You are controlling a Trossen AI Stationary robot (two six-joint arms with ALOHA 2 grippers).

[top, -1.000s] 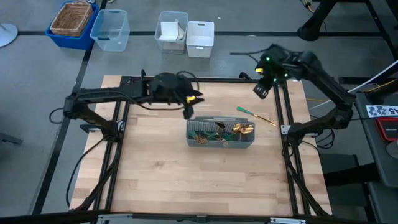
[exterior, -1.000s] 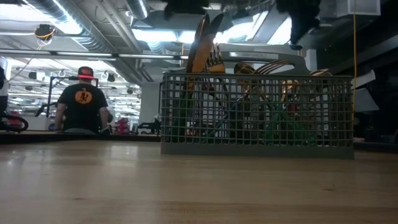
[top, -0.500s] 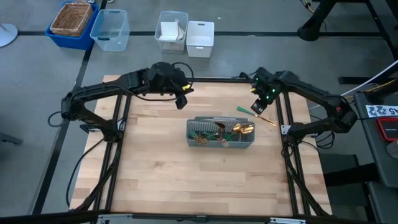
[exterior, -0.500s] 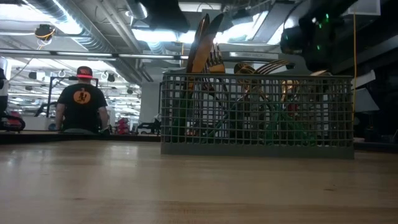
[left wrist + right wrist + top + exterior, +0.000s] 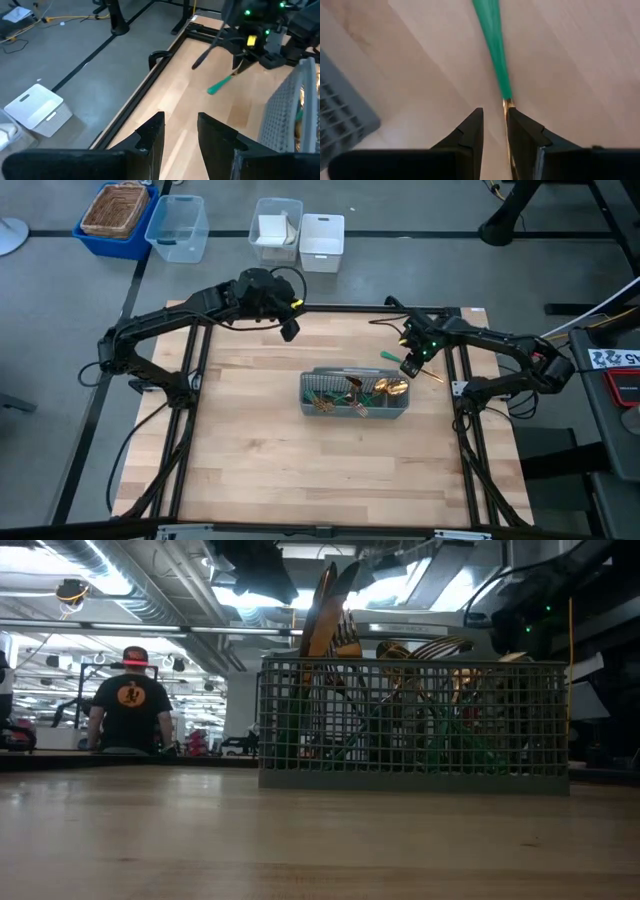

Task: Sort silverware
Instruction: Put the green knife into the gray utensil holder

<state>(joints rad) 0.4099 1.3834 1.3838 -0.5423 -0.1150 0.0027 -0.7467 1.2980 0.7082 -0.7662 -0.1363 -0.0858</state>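
A grey mesh caddy (image 5: 306, 396) (image 5: 415, 725) stands mid-table with several gold pieces of silverware (image 5: 381, 388) (image 5: 326, 610) upright in it. One teal-handled piece (image 5: 393, 358) (image 5: 492, 45) (image 5: 220, 86) lies flat on the table just beyond the caddy's far right corner. My right gripper (image 5: 410, 366) (image 5: 495, 117) points down over its gold neck, fingers narrowly open. My left gripper (image 5: 290, 332) (image 5: 180, 122) hangs open and holds nothing, above the far part of the table, left of the caddy. My right gripper comes from above, pointing down, at the gold neck (image 5: 506, 104) just below the teal handle. The neck runs along the inner edge of one finger (image 5: 520, 130). I cannot tell whether it touches. The piece lies flat on the wood.
Beyond the far edge stand a blue bin with a basket (image 5: 115, 215), a clear bin (image 5: 180, 227) and two white bins (image 5: 278, 230) (image 5: 322, 240). Bare wood lies in front of the caddy. A person (image 5: 133, 705) stands far off in the room.
My right gripper has come down from high over the far right corner and toward the near edge, onto the teal-handled piece. My left gripper has swung away from the caddy toward the table's far edge. The silverware has not moved.
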